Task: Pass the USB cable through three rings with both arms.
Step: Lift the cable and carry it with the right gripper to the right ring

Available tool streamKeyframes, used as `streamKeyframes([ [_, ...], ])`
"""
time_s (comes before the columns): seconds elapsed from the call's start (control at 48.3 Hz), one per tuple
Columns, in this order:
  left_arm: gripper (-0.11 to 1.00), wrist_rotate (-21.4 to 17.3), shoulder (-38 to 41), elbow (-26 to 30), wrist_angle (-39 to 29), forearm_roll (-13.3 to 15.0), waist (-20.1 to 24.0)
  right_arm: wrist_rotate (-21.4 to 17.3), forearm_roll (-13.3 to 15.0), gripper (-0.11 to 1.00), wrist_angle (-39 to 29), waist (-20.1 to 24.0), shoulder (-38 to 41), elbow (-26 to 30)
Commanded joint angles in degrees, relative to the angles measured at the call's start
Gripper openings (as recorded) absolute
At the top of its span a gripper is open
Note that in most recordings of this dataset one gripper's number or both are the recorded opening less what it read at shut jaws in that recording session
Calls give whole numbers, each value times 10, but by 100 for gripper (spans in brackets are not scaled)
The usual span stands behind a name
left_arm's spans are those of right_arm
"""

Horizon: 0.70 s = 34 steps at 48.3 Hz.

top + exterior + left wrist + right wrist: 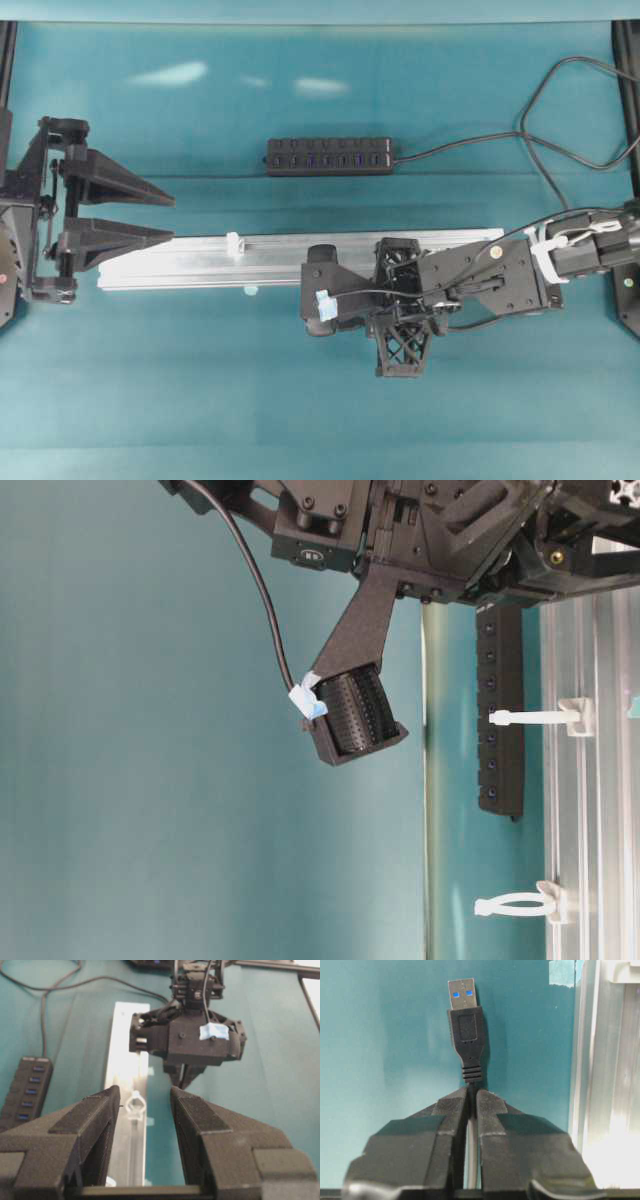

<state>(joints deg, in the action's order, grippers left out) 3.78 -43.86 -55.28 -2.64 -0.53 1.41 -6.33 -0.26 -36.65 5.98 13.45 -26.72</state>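
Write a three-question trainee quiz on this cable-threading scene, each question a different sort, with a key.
1. True or false: the USB plug has already passed through a ring.
2. Which gripper holds the USB cable? A) left gripper B) right gripper
3. Fill in: the rings stand on the silver ____.

Key: 1 false, the plug lies over bare table beside the rail. 2 B, jaws shut just behind the plug; the left jaws stand open, empty. 3 rail.

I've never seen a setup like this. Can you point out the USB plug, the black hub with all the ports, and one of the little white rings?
USB plug (466,1025): right wrist view, black housing.
Hub (329,156): overhead view, middle of its body.
Ring (515,906): table-level view, the loop.
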Motion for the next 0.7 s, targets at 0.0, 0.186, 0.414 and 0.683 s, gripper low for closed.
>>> streamKeyframes([
  [0.0,47,0,-1,13,4,-1,1,-4,4,-9,-1,-10,-2,5],
  [0.186,47,0,-1,13,4,-1,1,-3,4,-9,-8,-11,-19,13],
  [0.414,47,1,-2,14,4,-1,2,-3,40,-9,-120,-22,-94,63],
  [0.683,47,0,-3,17,4,-1,10,0,112,-9,-284,-25,-159,124],
])
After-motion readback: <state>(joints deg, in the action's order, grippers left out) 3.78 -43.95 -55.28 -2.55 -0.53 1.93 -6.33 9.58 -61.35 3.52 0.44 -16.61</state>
